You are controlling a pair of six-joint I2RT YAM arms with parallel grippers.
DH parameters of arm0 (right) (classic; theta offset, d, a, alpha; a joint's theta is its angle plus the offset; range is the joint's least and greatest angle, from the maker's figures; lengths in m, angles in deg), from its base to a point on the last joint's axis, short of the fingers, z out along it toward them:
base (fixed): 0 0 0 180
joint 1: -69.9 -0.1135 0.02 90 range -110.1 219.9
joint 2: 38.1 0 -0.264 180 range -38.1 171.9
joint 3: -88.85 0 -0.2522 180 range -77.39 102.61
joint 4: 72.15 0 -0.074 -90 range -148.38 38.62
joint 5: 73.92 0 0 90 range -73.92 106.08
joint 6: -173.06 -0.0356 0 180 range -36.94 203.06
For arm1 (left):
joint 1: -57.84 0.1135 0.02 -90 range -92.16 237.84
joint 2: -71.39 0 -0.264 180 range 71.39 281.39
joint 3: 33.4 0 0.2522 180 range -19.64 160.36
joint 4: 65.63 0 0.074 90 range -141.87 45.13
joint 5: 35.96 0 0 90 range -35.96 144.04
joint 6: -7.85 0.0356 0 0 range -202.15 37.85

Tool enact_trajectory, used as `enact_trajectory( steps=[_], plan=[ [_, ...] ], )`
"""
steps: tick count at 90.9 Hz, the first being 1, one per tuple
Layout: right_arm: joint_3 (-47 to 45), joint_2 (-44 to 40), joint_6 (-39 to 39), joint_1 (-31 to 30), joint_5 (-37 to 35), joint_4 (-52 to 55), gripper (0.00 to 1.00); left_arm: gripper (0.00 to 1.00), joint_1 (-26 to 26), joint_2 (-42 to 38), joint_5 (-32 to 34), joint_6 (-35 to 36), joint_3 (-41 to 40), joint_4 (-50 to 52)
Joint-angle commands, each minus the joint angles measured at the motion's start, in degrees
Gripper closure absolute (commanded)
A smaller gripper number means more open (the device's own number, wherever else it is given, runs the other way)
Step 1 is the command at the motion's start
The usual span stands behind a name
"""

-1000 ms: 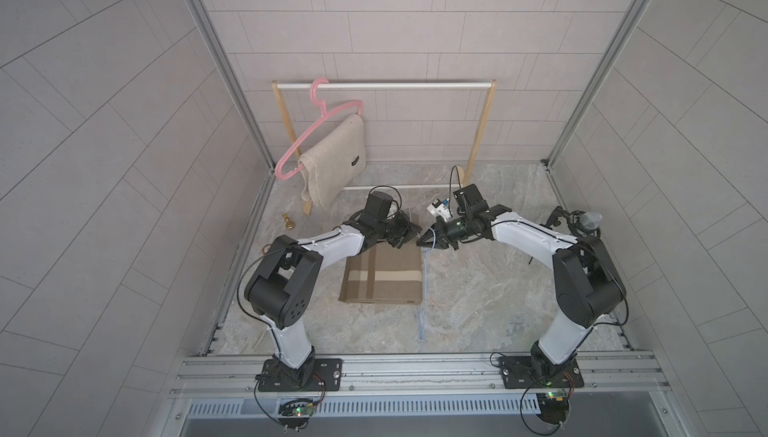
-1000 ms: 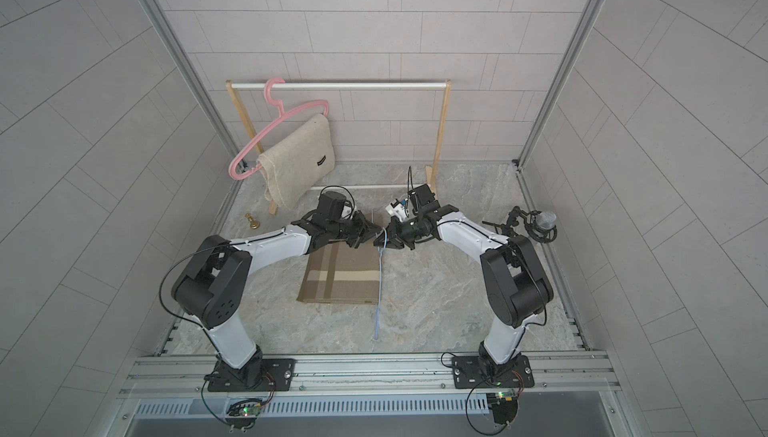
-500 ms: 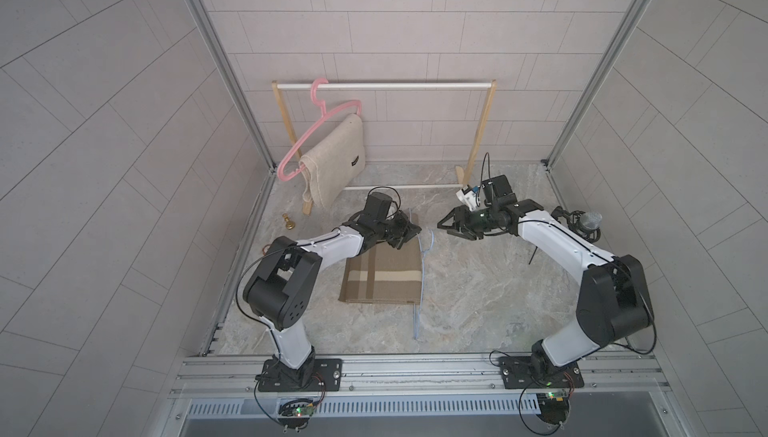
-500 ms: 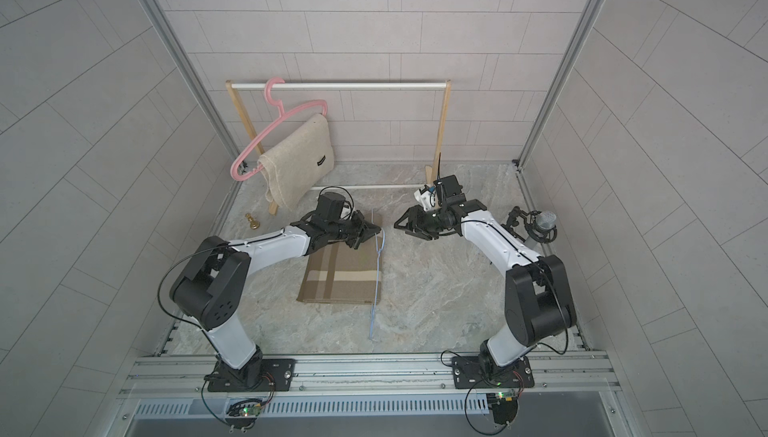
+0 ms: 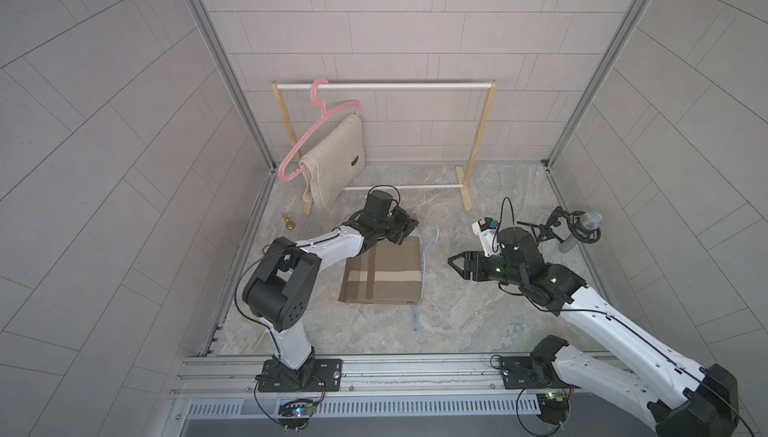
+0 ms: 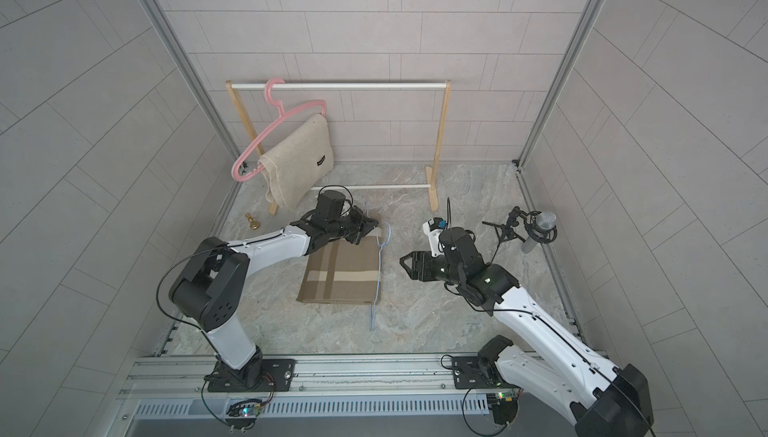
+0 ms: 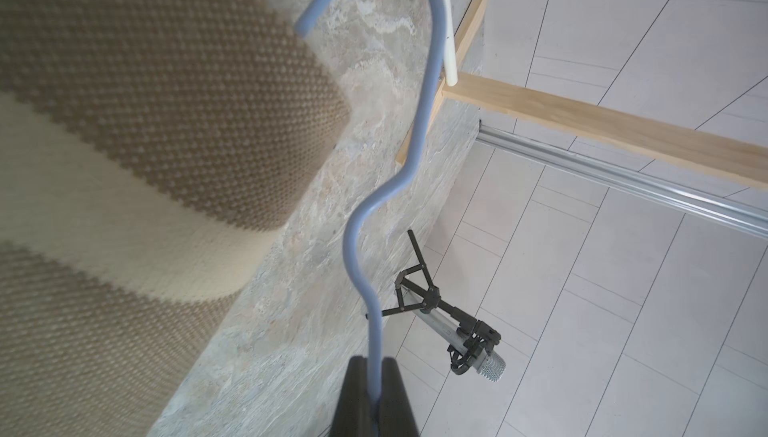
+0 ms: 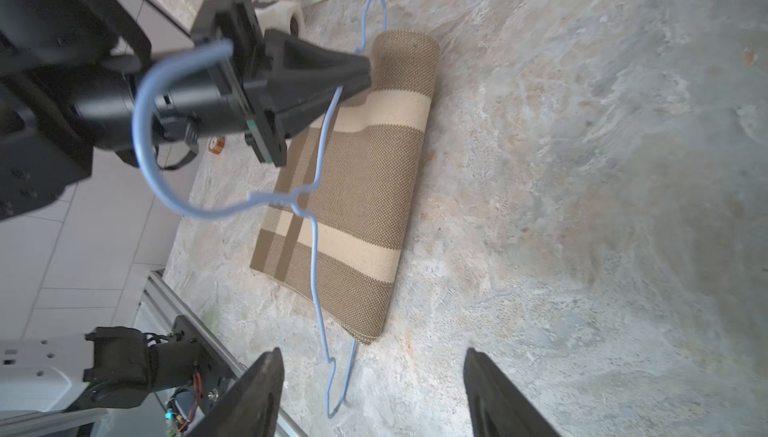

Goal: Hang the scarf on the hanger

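The brown, cream-striped scarf (image 5: 380, 277) (image 6: 338, 275) (image 8: 365, 173) lies folded flat on the stone floor. The thin blue wire hanger (image 5: 422, 272) (image 6: 379, 272) (image 8: 316, 231) runs along the scarf's right edge, and part of its wire is hidden in the fold. At the scarf's far corner my left gripper (image 5: 409, 227) (image 6: 370, 223) (image 7: 372, 362) is shut on the hanger's wire, which passes between the jaws in the left wrist view. My right gripper (image 5: 457, 266) (image 6: 405, 266) (image 8: 372, 356) stands open and empty, well to the right of the scarf and pointing at it.
A wooden rack with a white rod (image 5: 384, 86) stands at the back. On it hangs a pink hanger (image 5: 332, 119) carrying a beige cloth (image 5: 336, 164). A microphone on a small tripod (image 5: 582, 227) stands by the right wall. A small brass piece (image 5: 287, 223) sits at the left.
My right gripper has gone from shut to open and has drawn back to the right and nearer the front, away from the hanger. The left gripper has stayed shut at the scarf's far corner.
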Motion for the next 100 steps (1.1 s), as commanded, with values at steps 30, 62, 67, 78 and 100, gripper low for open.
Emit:
enact_trajectory(
  steps=[30, 62, 67, 78, 100],
  plan=[
    [0.75, 15.96, -3.69, -9.30, -10.34, -15.36, 0.27, 1.00, -1.58, 7.53, -0.97, -0.17, 7.18, -0.48],
    [2.13, 23.00, -12.90, -7.57, -12.03, -18.03, 0.53, 1.00, -3.12, 11.08, -2.36, 0.72, 10.03, 0.85],
    [2.04, 23.66, -13.22, -7.40, -12.15, -19.08, 0.61, 1.00, -3.42, 11.41, -2.45, 0.56, 10.26, 0.85],
    [1.92, 23.86, -13.21, -7.43, -12.93, -20.54, 0.81, 1.00, -3.61, 11.89, -2.65, 0.08, 10.15, 0.26],
    [0.61, 23.38, -13.48, -6.89, -11.97, -22.33, 1.00, 0.98, -3.62, 11.81, -2.83, 0.35, 10.29, 0.11]
  ],
)
